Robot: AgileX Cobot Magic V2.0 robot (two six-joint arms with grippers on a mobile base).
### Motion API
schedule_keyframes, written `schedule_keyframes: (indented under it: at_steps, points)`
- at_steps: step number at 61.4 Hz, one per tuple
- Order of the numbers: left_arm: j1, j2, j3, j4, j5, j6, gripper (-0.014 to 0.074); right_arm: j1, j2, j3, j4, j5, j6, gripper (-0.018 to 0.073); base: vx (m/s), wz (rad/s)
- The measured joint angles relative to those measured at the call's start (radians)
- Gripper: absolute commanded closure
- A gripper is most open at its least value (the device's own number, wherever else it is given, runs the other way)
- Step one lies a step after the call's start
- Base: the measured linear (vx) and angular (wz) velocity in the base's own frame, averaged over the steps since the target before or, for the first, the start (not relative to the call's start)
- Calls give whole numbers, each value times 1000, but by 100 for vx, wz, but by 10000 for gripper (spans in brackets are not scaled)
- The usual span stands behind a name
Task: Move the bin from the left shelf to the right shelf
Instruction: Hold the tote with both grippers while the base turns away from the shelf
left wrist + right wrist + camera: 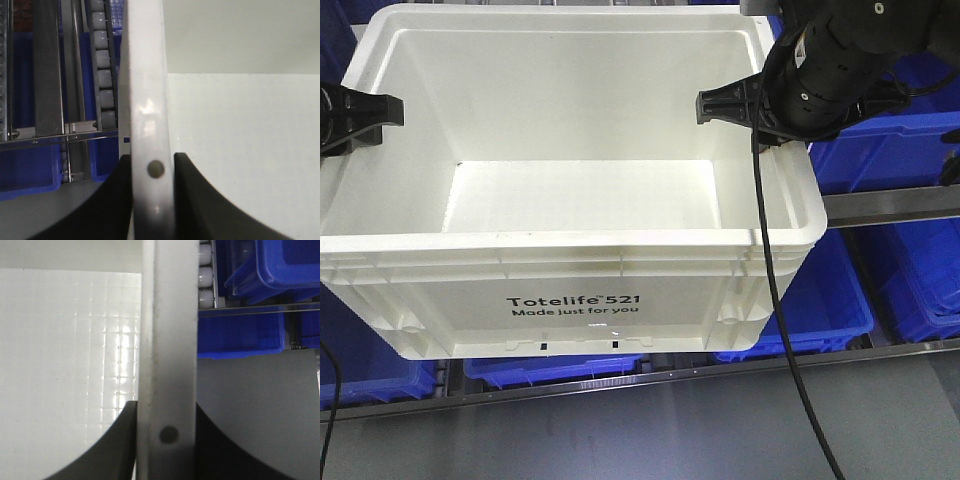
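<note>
Metal shelf outboard of right claw, blue bins on both tiers. Roller track outboard of left claw. Grey floor below both claws.

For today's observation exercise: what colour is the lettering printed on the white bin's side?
Black lettering on the bin, clearest in the exterior front-facing view.

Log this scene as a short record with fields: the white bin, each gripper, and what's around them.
bin: white tote, tilted, "Totelife 521" printed on the near side, empty inside
left gripper: shut on the bin's left rim, one finger on each side of it
right gripper: shut on the bin's right rim, same grip
black cable: hangs from the right arm across the bin's right front corner
background: blue bins on shelving with a metal shelf rail
</note>
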Motion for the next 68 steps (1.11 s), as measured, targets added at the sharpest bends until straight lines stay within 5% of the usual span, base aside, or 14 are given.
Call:
schedule_keyframes:
  at_steps: [68]
  points:
    - [0, 0, 0, 0, -2, 0, 505, 0, 0, 0, 0, 0, 0, 549, -5, -17]
